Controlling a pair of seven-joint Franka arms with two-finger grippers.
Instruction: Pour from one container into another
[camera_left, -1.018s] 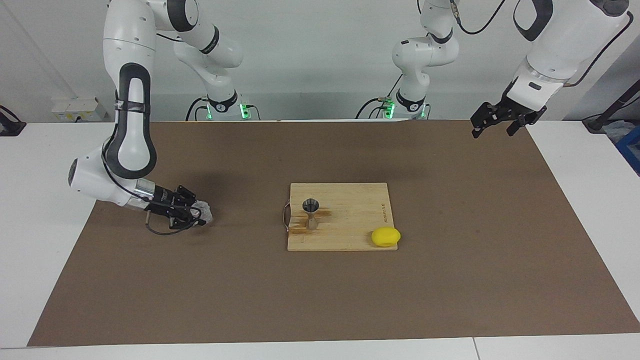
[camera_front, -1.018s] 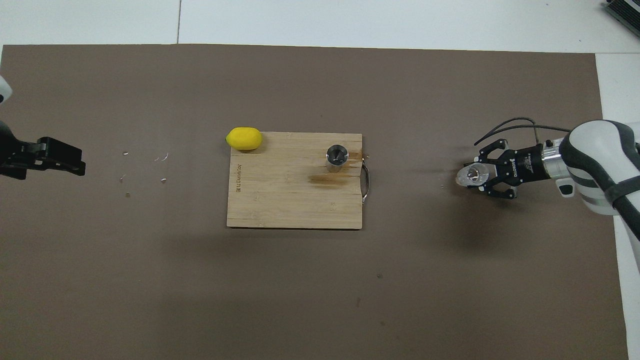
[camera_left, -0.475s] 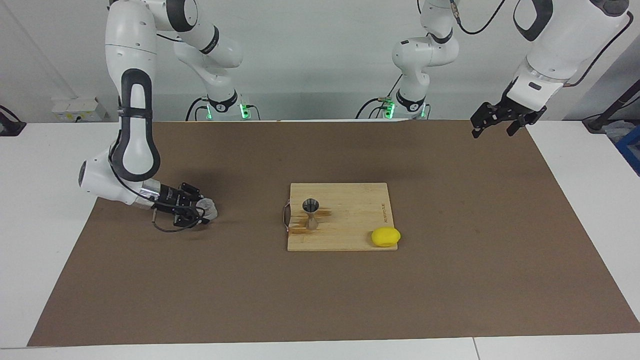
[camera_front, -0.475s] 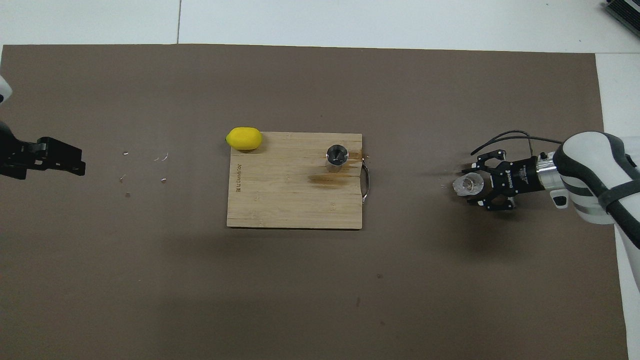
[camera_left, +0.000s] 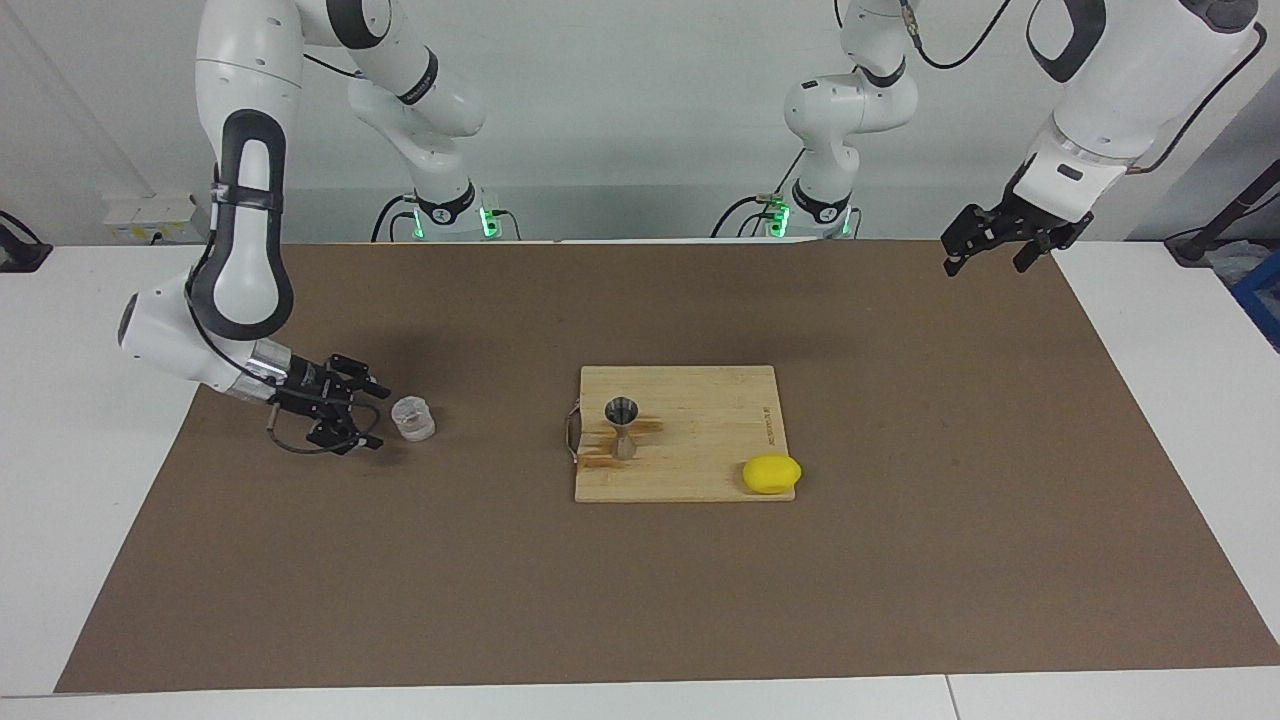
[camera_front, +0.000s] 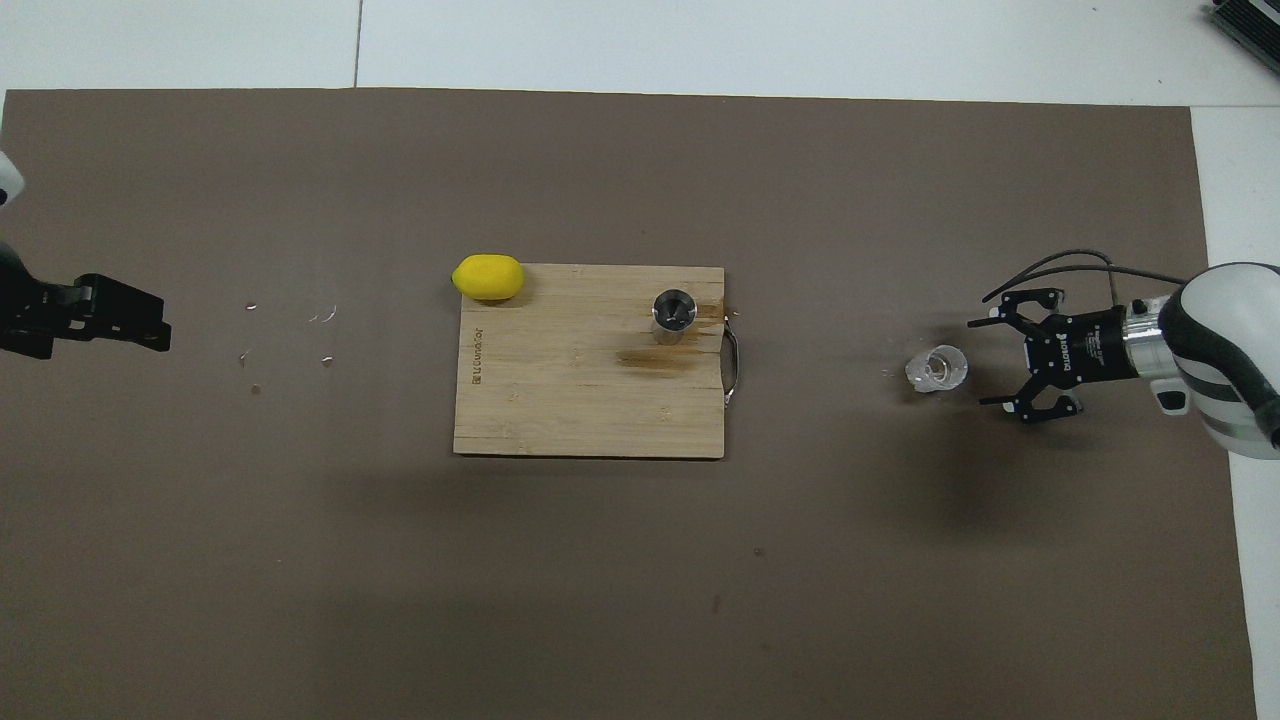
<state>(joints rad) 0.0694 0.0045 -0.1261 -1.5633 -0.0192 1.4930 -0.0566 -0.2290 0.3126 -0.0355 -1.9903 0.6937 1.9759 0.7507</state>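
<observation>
The small clear glass tumbler (camera_left: 412, 419) (camera_front: 937, 368) stands upright on the brown mat toward the right arm's end of the table. My right gripper (camera_left: 378, 418) (camera_front: 980, 362) is low beside it, open, its fingers drawn back clear of the glass and holding nothing. The silver hourglass jigger (camera_left: 622, 425) (camera_front: 674, 315) stands on the wooden cutting board (camera_left: 700, 400) (camera_front: 570, 400), near the board's handle end. My left gripper (camera_left: 985, 262) (camera_front: 150, 322) waits open and empty in the air over the mat's edge at the left arm's end.
A yellow lemon (camera_left: 771, 473) (camera_front: 488, 277) lies at the board's corner farthest from the robots. A brown wet stain (camera_front: 655, 357) marks the board beside the jigger. The board's metal handle (camera_front: 733, 365) faces the tumbler. Small water drops dot the mat near the left gripper.
The right gripper set the tumbler down on the mat, opened, and drew back toward its own end of the table. The left arm has not moved.
</observation>
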